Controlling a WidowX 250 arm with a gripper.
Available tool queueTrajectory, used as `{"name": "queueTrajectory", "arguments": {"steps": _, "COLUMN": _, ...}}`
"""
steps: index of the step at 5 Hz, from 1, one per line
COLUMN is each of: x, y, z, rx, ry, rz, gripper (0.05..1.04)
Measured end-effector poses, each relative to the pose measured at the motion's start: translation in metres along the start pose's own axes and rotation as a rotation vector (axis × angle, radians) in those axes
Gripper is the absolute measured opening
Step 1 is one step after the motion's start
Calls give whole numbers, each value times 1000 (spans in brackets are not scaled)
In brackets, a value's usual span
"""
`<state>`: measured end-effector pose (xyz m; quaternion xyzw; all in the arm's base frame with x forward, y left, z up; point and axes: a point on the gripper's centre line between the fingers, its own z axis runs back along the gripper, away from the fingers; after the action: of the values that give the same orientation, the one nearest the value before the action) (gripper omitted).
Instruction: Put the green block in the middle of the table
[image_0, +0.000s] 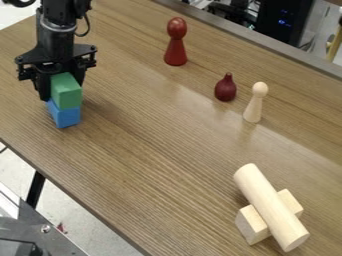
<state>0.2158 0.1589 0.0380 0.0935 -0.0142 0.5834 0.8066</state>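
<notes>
Gripper (64, 91) seems clamped on the green block (66, 93), which is atop the blue block (65, 117) nr the worktop's (143, 155) edge, upper L of view. Grasp prob. done; lift, carry to mid. & release left. Further out: red peg (176, 42), dark-red bulb (226, 89), pale peg (254, 104); lower R, wooden cylinder (270, 206) across a pale block (251, 226).

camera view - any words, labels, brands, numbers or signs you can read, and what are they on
None can be read, on the green block, the blue block or anything else.
Black case at the top right: small blue marks, too small to tell if they are text.
</notes>
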Motion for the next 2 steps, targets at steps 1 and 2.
{"name": "queueTrajectory", "arguments": {"steps": 1, "x": -19, "y": 3, "z": 7, "rx": -10, "ry": 68, "rz": -31, "gripper": 613}}
{"name": "queueTrajectory", "arguments": {"steps": 2, "x": -32, "y": -1, "z": 26, "rx": -57, "ry": 82, "rz": -72, "gripper": 613}}
